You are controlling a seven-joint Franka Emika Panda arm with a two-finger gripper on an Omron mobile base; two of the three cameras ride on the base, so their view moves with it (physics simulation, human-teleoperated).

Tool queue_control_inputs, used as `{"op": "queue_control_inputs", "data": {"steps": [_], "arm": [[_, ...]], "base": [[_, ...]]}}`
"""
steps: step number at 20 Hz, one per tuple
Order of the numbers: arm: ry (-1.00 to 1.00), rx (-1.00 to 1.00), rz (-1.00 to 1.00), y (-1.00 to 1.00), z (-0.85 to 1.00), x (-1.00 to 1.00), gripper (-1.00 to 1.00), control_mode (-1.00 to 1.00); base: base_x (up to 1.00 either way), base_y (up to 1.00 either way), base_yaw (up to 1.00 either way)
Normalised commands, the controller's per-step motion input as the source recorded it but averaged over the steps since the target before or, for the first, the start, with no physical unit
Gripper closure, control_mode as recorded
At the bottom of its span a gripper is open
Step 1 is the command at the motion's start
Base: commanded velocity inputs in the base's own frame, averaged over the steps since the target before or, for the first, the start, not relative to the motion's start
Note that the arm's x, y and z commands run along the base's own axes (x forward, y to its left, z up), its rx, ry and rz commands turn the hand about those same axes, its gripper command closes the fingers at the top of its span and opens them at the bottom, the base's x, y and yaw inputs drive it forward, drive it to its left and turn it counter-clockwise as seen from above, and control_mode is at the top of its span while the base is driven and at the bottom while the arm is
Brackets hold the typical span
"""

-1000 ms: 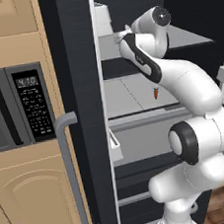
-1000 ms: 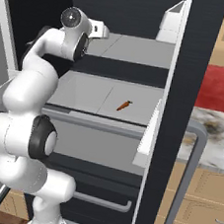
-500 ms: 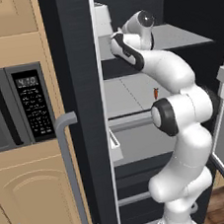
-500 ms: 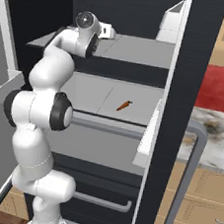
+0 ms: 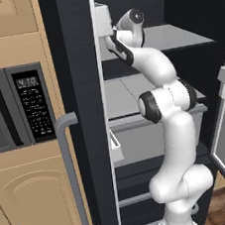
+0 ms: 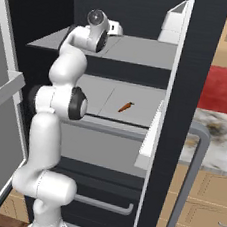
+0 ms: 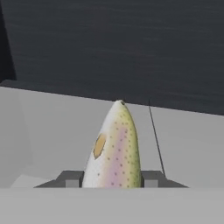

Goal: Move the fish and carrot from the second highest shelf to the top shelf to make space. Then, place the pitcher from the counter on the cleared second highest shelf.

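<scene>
The arm has swung further up and in since a second ago: then its elbow bulged low by the second highest shelf (image 6: 137, 101), and now it stands in a tall column with the hand reaching over the top shelf (image 6: 138, 50). The gripper (image 7: 112, 177) sits at the level of that upper slab, at its left part as seen from the right base camera. From the hand camera, the fish (image 7: 114, 148) stands between the two finger tips (image 7: 70, 178), pale and speckled with an orange patch, its pointed end aimed at the dark back wall of the fridge (image 7: 131, 48); the jaws are clamped on it. The grey surface spreads out beneath it. The carrot (image 6: 126, 107) has not moved: it lies alone on the lower slab behind the front rail, toward the right.
</scene>
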Motion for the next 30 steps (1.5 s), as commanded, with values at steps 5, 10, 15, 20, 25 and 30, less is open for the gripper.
{"op": "queue_control_inputs", "data": {"steps": [5,10,15,20,25,30], "arm": [[-0.03,0.0,0.01,0.0,-0.66,0.51,-1.0,-1.0],[-0.16,-0.01,0.02,0.0,-0.82,0.01,-1.0,-1.0],[-0.19,-0.05,0.01,0.0,-0.88,-0.63,-1.0,-1.0],[-0.18,-0.02,0.0,0.0,-0.4,-0.93,-1.0,-1.0],[0.0,0.0,0.0,0.0,0.0,-1.0,-1.0,-1.0],[0.12,0.0,0.0,0.0,0.22,-1.0,-1.0,-1.0]], "base": [[0.0,0.0,0.0],[0.0,0.0,0.0],[0.0,0.0,0.0],[0.0,0.0,0.0],[0.0,0.0,0.0],[0.0,0.0,0.0]]}}
